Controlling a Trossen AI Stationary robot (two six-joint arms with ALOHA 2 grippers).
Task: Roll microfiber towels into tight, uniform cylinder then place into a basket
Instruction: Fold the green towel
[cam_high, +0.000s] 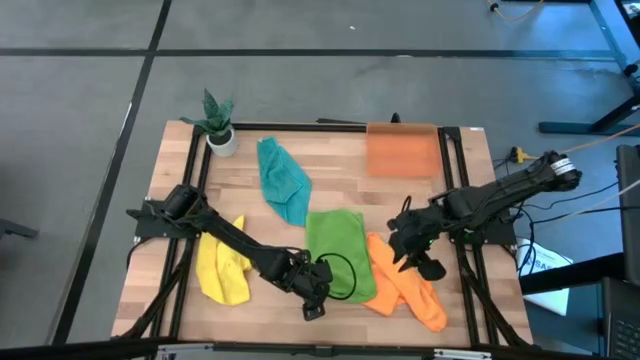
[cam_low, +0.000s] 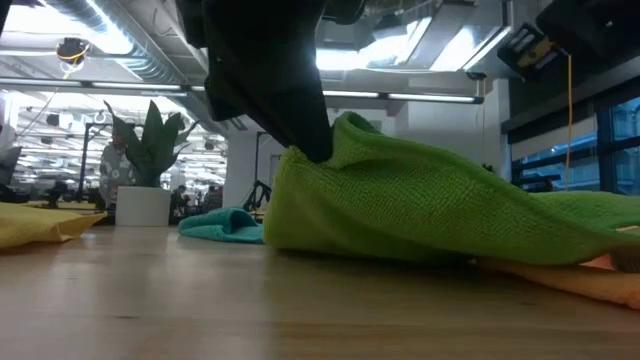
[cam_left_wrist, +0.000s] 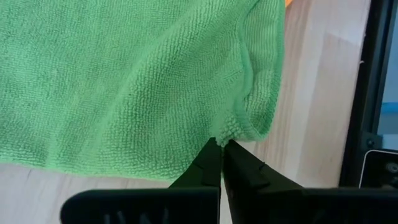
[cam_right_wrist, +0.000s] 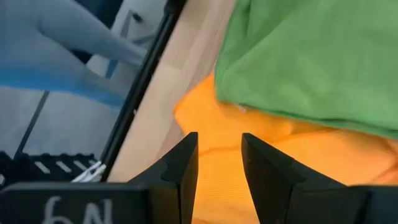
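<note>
The bright green towel (cam_high: 340, 245) lies at the table's middle near side, its right edge over the orange towel (cam_high: 408, 290). My left gripper (cam_high: 317, 290) is shut on the green towel's near left corner. My right gripper (cam_right_wrist: 219, 158) hovers open above the orange towel (cam_right_wrist: 249, 143), close to the green towel's edge (cam_right_wrist: 298, 93), touching nothing. The yellow towel (cam_high: 222, 268) lies crumpled at the near left and the teal towel (cam_high: 283, 182) lies behind the green one. The orange basket (cam_high: 402, 150) stands at the far right. My left gripper pinches the green towel's hemmed near left corner (cam_left_wrist: 235, 127) between its two fingertips (cam_left_wrist: 211, 163). The fingers slant down onto it from the table's left. That corner (cam_low: 315, 150) is raised off the wood, and the cloth slopes down from it to the part that rests on the table.
A small potted plant (cam_high: 218, 128) stands at the far left corner. Black frame rails (cam_high: 452, 190) run along the table's left and right sides. Bare wood (cam_high: 340, 175) shows between the teal towel and the basket.
</note>
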